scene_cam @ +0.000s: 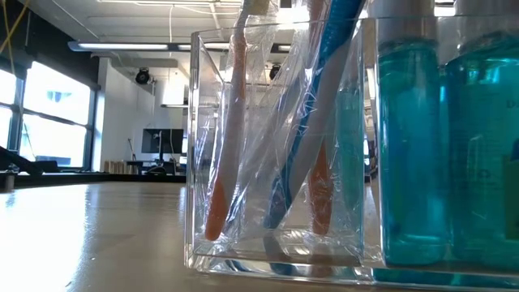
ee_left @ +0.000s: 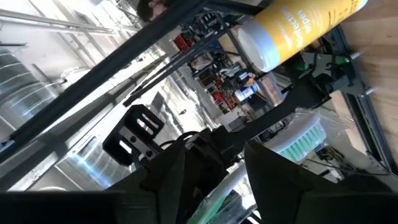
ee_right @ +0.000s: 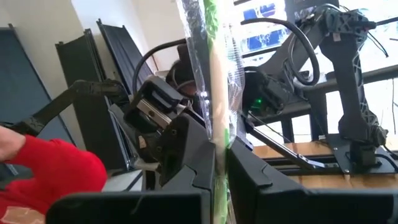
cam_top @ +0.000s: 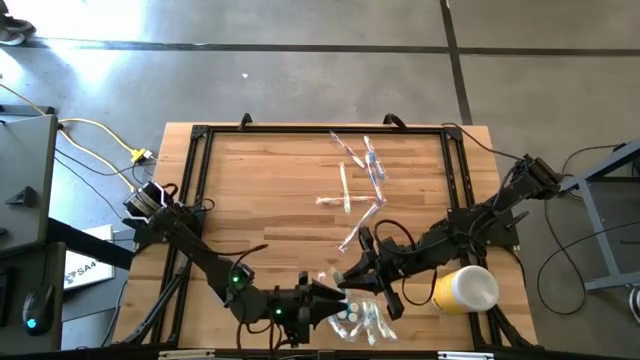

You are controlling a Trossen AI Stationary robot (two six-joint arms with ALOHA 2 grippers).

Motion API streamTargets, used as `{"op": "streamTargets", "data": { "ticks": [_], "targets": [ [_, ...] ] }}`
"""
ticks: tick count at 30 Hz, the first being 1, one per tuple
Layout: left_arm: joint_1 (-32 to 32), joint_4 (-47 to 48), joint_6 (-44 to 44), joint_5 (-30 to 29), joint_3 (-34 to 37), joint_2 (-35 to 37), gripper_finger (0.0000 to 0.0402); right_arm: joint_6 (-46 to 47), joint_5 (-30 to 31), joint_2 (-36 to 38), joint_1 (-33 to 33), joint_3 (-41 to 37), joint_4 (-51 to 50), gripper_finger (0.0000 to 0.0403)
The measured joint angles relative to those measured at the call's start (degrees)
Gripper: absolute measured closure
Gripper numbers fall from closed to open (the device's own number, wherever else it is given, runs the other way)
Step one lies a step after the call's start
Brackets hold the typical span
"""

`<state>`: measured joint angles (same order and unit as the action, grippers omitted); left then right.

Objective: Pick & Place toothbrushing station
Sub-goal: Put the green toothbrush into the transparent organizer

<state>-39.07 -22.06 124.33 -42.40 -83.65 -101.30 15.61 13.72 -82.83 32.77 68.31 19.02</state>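
Note:
A plastic-wrapped toothbrush with a green and cream handle is held above the table's near middle by my right gripper, which is shut on it. Its green-bristled head shows in the left wrist view. My left gripper faces the right one and is open. Its fingers stand on either side of the brush's handle, and I see no contact. Below them a clear organizer stands at the near edge. In the low view it holds upright wrapped toothbrushes and teal bottles. My right gripper pinches the wrapped toothbrush's handle between its two fingers, through the clear wrapper. The fingers reach in level from the table's right and lie across the brush. The brush is lifted clear of the table, with most of its length sticking out past the fingers.
Several wrapped toothbrushes lie loose on the wood at the far middle. A yellow canister lies under the right arm near the right edge. A black frame borders the table. A person's red sleeve shows beyond the table.

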Motion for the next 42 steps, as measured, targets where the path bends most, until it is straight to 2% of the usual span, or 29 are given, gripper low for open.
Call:
{"op": "streamTargets", "data": {
  "ticks": [8, 22, 26, 31, 34, 40, 42],
  "targets": [
    [-0.79, 6.92, -2.44, -1.6, -0.05, 0.04, 0.0239, 1.47, -0.68, -0.01, 1.33, 0.0, -0.69, 0.0389],
    [2.15, 4.22, -0.13, 0.73, -0.82, 0.04, 0.0239, 2.6, -0.42, 0.0, -0.62, 0.04, -2.27, 0.0386],
    [2.87, 4.23, -4.1, 1.42, -0.82, 0.04, 0.0239, 2.6, -1.25, 0.0, -1.05, 0.04, -2.44, 0.0388],
    [3.06, 4.65, -4.75, 0.8, -0.88, -0.66, 0.0241, 2.53, -1.49, 0.0, -1.07, 0.0, -3.14, 0.0387],
    [3.04, 4.29, -5.9, 0.45, -0.91, -1.34, 0.0264, 2.56, -1.48, -0.02, -1.07, 0.0, -3.75, 0.0387],
    [2.93, 4.53, -5.06, -2.02, -0.97, -1.75, 0.0375, 2.73, -0.48, -0.09, -1.29, -0.05, -5.85, 0.0374],
    [2.91, 4.64, -5.8, -2.85, -0.97, -1.8, 0.0386, 1.38, -0.24, -0.11, -1.36, -0.11, -6.35, 0.0359]
  ]
}}
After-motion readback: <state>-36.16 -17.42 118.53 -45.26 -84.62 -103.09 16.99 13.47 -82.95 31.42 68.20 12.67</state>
